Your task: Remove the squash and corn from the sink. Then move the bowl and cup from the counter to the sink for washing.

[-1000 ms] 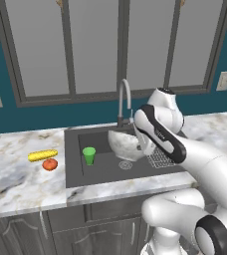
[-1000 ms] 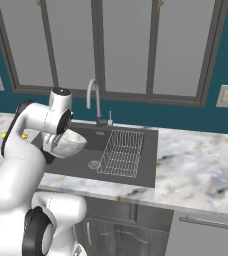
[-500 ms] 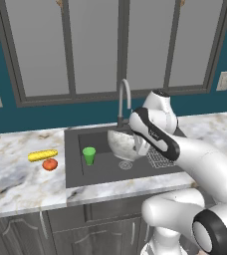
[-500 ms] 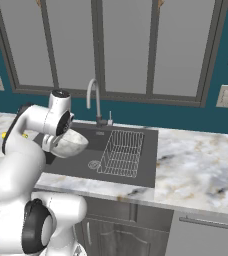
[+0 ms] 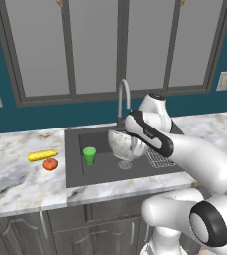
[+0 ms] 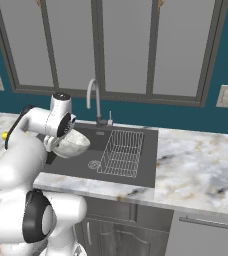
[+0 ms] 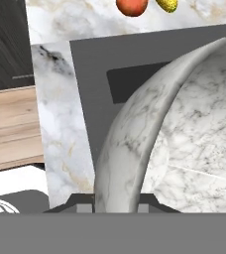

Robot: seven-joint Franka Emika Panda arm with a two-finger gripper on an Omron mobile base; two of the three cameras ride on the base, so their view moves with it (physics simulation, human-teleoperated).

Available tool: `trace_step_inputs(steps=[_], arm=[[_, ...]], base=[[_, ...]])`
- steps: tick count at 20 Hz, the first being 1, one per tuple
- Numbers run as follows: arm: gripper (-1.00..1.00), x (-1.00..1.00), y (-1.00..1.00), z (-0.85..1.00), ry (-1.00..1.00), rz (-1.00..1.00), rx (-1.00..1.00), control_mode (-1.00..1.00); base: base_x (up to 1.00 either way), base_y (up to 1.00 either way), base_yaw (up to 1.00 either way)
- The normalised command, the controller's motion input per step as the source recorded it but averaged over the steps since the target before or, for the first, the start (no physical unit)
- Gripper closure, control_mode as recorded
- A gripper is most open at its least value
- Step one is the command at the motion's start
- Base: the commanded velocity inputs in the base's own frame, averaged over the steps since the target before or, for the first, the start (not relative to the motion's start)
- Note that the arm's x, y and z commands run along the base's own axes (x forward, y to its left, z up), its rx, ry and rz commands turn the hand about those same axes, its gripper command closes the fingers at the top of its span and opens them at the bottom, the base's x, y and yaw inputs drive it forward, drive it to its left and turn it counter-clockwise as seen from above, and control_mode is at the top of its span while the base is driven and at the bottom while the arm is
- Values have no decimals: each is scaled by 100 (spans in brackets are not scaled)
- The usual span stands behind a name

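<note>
My gripper (image 5: 135,144) is shut on the rim of the speckled grey-white bowl (image 5: 119,144), holding it tilted above the dark sink (image 5: 100,173) near the drain. In the hand view the bowl (image 7: 184,139) rises edge-on between my fingertips. The green cup (image 5: 89,155) stands upright in the left part of the basin. On the counter (image 5: 16,182) left of the sink lie the yellow corn (image 5: 42,155) and, just in front of it, the round orange-red squash (image 5: 50,164). From the right base view the bowl (image 6: 71,145) hangs beside my wrist over the sink (image 6: 136,172).
A curved metal faucet (image 5: 121,97) stands behind the basin, close above the bowl. A wire rack (image 6: 121,152) lies in the right half of the sink. Marbled counter (image 6: 196,165) stretches away to the right. A window and teal wall run along the back.
The arm and the held bowl have drifted a little to the left over the basin. Cup, corn and squash have stayed put.
</note>
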Motion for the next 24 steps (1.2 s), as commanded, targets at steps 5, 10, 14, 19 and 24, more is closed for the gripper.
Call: trace_step_inputs(steps=[5,10,14,19,24], arm=[[100,17,8,-13,1,-6,0,-100],[100,18,7,-12,0,-6,0,-100],[100,19,4,-10,0,-6,-1,-100],[100,15,7,-13,0,-6,0,-100],[100,13,8,-16,1,-9,0,-100]], base=[[0,0,0],[0,0,0],[0,0,0],[0,0,0],[0,0,0]])
